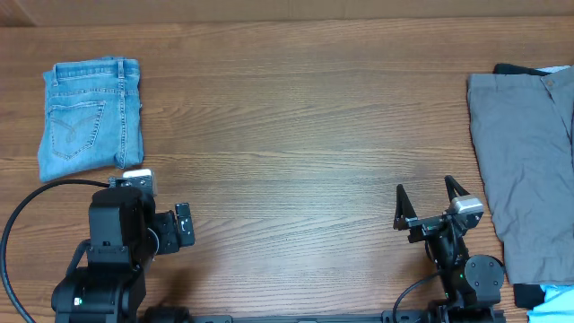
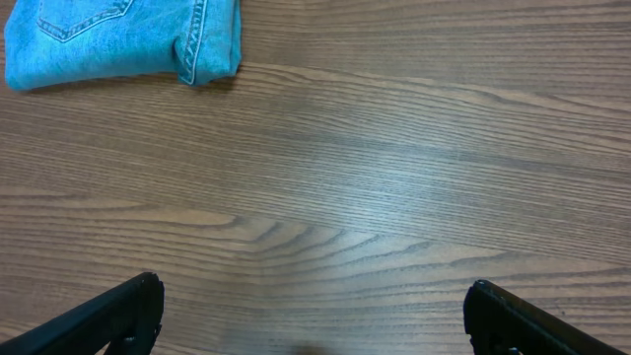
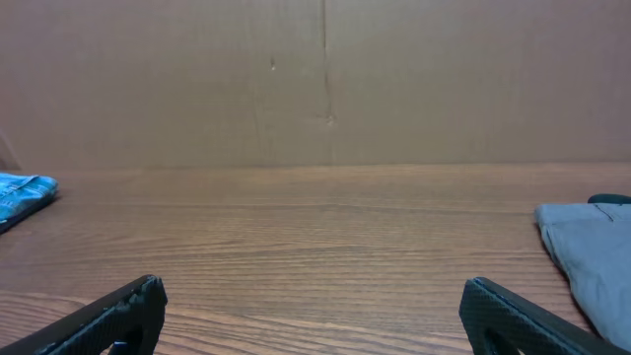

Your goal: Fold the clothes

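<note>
The light blue denim jeans point(image 1: 90, 117) lie folded into a compact rectangle at the table's far left, a stitched back pocket facing up. They also show at the top left of the left wrist view point(image 2: 118, 39) and as a sliver at the left edge of the right wrist view point(image 3: 22, 195). My left gripper point(image 2: 311, 316) is open and empty over bare wood, just in front of the jeans. My right gripper point(image 1: 429, 199) is open and empty near the front right of the table; it also shows in the right wrist view point(image 3: 311, 311).
Plain grey trousers point(image 1: 529, 170) lie spread at the right edge, also in the right wrist view point(image 3: 592, 247). A dark garment point(image 1: 520, 68) peeks out behind them and a light blue item point(image 1: 556, 303) sits at the front right corner. A brown wall point(image 3: 325, 79) backs the table.
</note>
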{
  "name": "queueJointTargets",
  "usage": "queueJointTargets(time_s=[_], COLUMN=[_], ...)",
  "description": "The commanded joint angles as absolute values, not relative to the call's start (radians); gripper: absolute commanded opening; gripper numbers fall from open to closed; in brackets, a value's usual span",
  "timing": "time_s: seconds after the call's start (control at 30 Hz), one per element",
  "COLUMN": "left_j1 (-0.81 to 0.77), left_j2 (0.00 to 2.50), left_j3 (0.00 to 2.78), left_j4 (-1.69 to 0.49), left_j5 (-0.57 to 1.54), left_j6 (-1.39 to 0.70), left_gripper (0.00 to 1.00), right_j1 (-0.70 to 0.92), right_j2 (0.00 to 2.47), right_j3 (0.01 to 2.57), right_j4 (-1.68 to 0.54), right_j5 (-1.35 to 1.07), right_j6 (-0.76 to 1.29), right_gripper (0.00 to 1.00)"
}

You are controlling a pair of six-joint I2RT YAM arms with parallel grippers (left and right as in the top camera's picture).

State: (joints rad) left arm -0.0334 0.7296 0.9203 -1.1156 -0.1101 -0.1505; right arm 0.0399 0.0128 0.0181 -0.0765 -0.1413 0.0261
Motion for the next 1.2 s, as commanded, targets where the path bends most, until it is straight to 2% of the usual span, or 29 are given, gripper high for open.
queueJointTargets(time_s=[0.0, 0.1, 0.17, 0.4, 0.57, 0.67, 0.73, 0.8, 0.87, 1.17], left_j1=[-0.040, -0.039, -0.038, -0.038, -0.038, -0.032, -0.019, -0.016, -0.016, -0.015], left_j2=[0.727, 0.704, 0.640, 0.249, 0.072, 0.002, 0.003, 0.003, 0.003, 0.004], left_j3=[0.913, 0.896, 0.818, 0.201, 0.052, 0.004, 0.004, 0.004, 0.005, 0.005], left_j4=[-1.115, -1.139, -1.074, -0.413, -0.150, 0.035, 0.067, -0.070, -0.065, -0.064], left_j5=[-0.123, -0.125, -0.128, -0.129, -0.203, -0.217, -0.217, -0.189, -0.125, -0.122], left_j6=[-0.135, -0.125, -0.100, -0.166, -0.143, -0.046, -0.029, -0.052, -0.052, -0.052], left_gripper=[1.00, 1.00, 1.00, 1.00, 1.00, 1.00, 1.00, 1.00, 1.00, 1.00], right_j1=[0.046, 0.046, 0.046, 0.046, 0.046, 0.046, 0.046, 0.046, 0.046, 0.046], right_j2=[0.003, 0.003, 0.003, 0.003, 0.003, 0.003, 0.003, 0.003, 0.003, 0.003], right_j3=[0.008, 0.008, 0.008, 0.008, 0.008, 0.008, 0.008, 0.008, 0.008, 0.008], right_j4=[-0.070, -0.070, -0.070, -0.070, -0.070, -0.070, -0.070, -0.070, -0.070, -0.070], right_j5=[-0.131, -0.131, -0.131, -0.131, -0.131, -0.131, -0.132, -0.131, -0.131, -0.131], right_j6=[0.034, 0.034, 0.034, 0.034, 0.034, 0.034, 0.034, 0.034, 0.034, 0.034], right_gripper=[1.00, 1.00, 1.00, 1.00, 1.00, 1.00, 1.00, 1.00, 1.00, 1.00])
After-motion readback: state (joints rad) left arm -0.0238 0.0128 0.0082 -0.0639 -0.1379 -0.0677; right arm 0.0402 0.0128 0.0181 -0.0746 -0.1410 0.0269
